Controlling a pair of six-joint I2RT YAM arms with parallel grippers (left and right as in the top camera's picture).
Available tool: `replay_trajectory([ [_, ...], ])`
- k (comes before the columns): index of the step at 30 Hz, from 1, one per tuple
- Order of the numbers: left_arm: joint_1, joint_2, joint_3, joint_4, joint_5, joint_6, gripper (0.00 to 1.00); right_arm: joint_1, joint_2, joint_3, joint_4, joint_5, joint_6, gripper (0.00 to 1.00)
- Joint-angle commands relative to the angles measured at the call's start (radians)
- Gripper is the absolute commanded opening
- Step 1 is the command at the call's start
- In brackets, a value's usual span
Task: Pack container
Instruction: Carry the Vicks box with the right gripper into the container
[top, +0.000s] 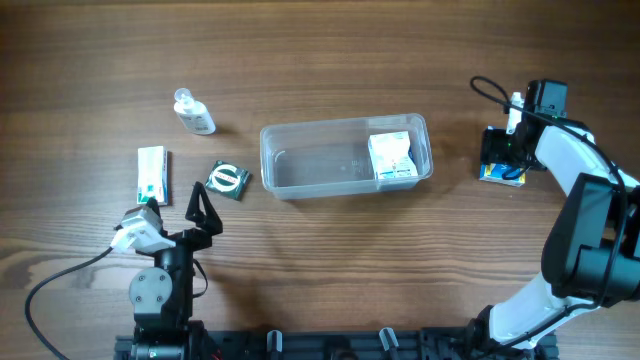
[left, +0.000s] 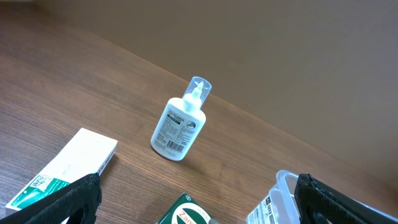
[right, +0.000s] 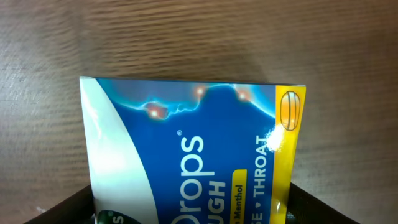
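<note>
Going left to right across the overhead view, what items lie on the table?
White-and-green flat carton → small white plastic bottle → green square packet → clear rectangular plastic container → blue-and-yellow cough drops box.

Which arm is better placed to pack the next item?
Right. The right gripper sits over the cough-drop packet, just beside the container. The left gripper is open and empty, short of the green packet.

I see wide bare counter (top: 330, 260) in front of the container (top: 310, 162). Inside it, a white box (top: 392, 157) fills the right end and the left end is free. A bottle (top: 194, 112), flat box (top: 152, 175) and green packet (top: 228, 179) crowd the left side.
</note>
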Motion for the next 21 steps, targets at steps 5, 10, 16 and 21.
replay_trajectory([
  [5, 0.005, -0.001, -0.002, -0.002, 0.004, 0.008, 1.0, 0.048, -0.238, 0.078, -0.157, -0.088, 0.254, 0.73],
  [10, 0.005, -0.001, -0.002, -0.002, 0.004, 0.008, 1.0, 0.169, -0.473, 0.08, -0.204, -0.169, 0.282, 0.73],
  [16, 0.005, -0.001, -0.002, -0.002, 0.004, 0.008, 1.0, 0.421, -0.654, 0.079, -0.306, -0.169, 0.411, 0.71],
  [21, 0.005, -0.001, -0.002, -0.002, 0.004, 0.008, 1.0, 0.623, -0.617, 0.069, -0.305, -0.066, 0.505, 0.7],
])
